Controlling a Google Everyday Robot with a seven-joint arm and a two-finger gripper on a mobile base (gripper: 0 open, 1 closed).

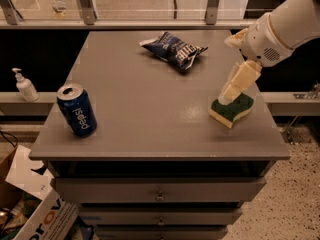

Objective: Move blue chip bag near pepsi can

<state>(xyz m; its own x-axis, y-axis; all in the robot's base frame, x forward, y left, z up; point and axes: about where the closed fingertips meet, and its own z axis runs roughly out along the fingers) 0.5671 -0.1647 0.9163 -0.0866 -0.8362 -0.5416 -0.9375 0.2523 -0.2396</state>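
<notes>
The blue chip bag (173, 49) lies crumpled at the far middle of the grey table (145, 114). The pepsi can (76, 109) stands upright near the table's front left corner, far from the bag. My gripper (226, 69) hangs over the right side of the table, to the right of the bag and in front of it, with nothing in it. Its jaws are open. One cream finger (239, 82) points down at the sponge, and the other finger (234, 37) shows beside the white wrist.
A green-and-yellow sponge (232, 110) lies near the table's right edge, just under my lower finger. A white pump bottle (23, 85) stands on a ledge to the left, off the table. A cardboard box (35, 204) sits on the floor at the front left. Drawers are below the tabletop.
</notes>
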